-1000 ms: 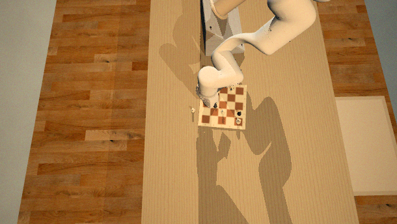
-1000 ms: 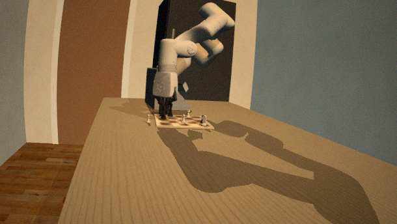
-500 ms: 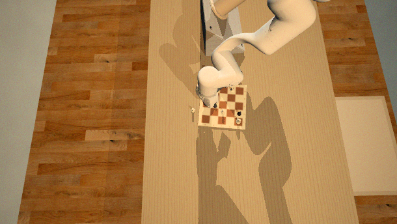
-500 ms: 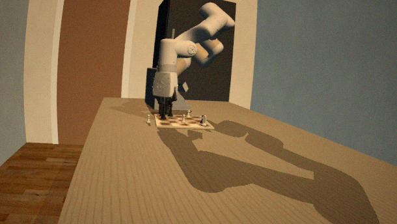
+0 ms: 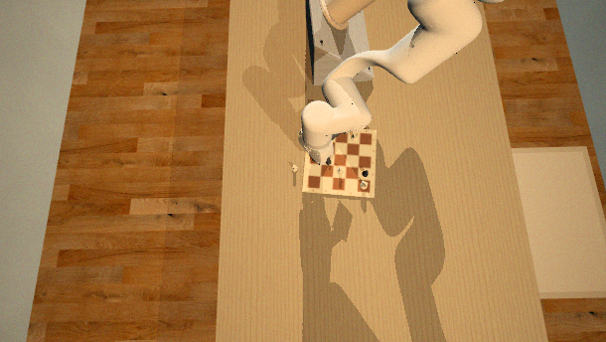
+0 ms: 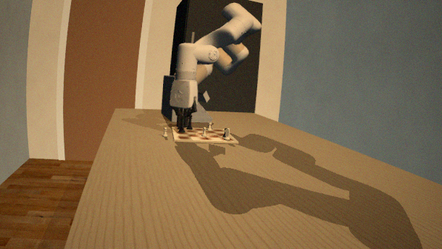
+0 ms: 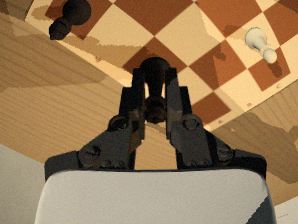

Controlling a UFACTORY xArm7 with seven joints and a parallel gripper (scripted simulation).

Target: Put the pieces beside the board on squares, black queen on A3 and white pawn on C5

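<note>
My gripper (image 7: pixel 154 83) is shut on the black queen (image 7: pixel 154 78), gripping its top. It holds the queen upright and low over a square at the board's near-left edge, also in the side view (image 6: pixel 180 124). I cannot tell whether its base touches the board. The chessboard (image 5: pixel 340 164) lies on the table, partly hidden by my arm in the overhead view. The white pawn (image 5: pixel 294 169) stands on the table just left of the board and also shows in the side view (image 6: pixel 165 132).
A white piece (image 7: pixel 260 44) stands a few squares away from the queen. More pieces stand on the board's right side, a dark one (image 5: pixel 365 173) and a white one (image 5: pixel 364 185). The arm's base block (image 5: pixel 338 55) is behind the board.
</note>
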